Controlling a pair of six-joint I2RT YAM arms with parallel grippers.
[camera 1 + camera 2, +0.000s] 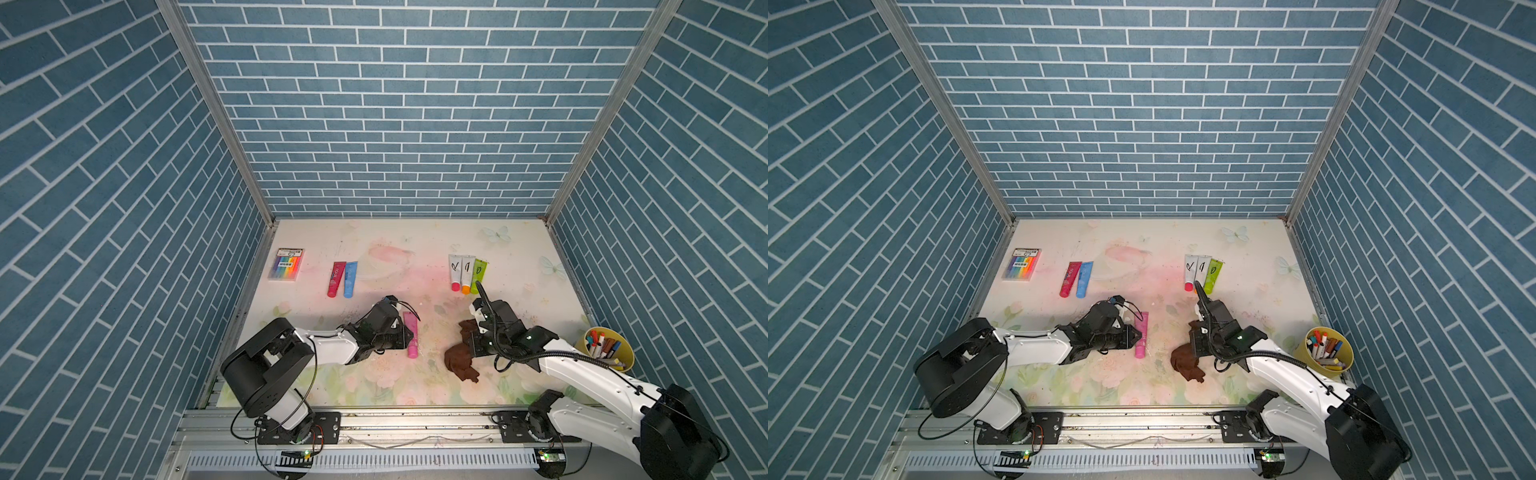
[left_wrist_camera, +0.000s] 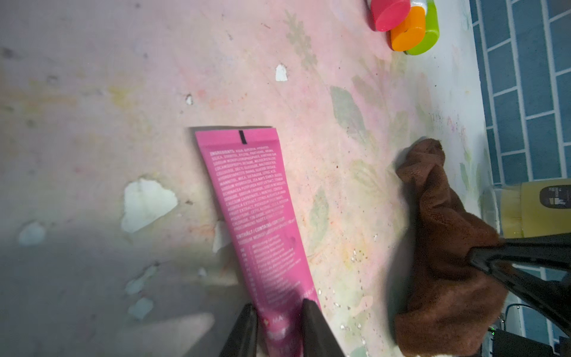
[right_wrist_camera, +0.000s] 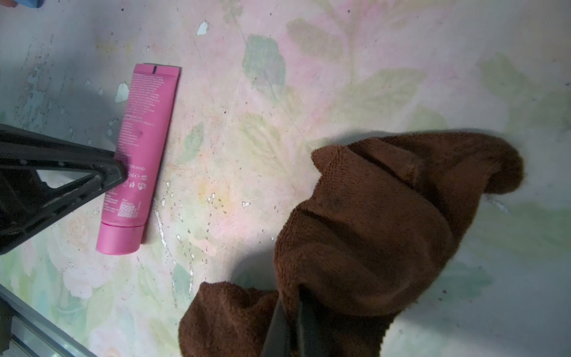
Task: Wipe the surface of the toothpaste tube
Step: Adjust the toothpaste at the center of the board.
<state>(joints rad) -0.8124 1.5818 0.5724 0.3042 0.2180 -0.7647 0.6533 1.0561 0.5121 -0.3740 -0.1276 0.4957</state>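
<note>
Left wrist view shows a pink toothpaste tube lying flat on a scuffed, flower-printed bench, small white print facing up. The left pincer straddles the tube around the middle of its length. One dark finger sits against each long edge, with the pincer still part open and closing.

In both top views the tube lies near the middle of the bench, in the half nearer the robot. Its cap points toward the robot and its flat crimped end toward the back wall.

The right pincer has its fingers pressed together on a bunched brown cloth. The cloth's loose folds hang down to the bench. In a top view the cloth sits to the right of the tube, apart from it.

Farther back on the left, a red tube and a blue tube lie side by side, with a pack of coloured markers to their left. On the right, three small tubes lie in a row, capped pink, orange and green. A yellow cup full of pens stands at the right edge.
</note>
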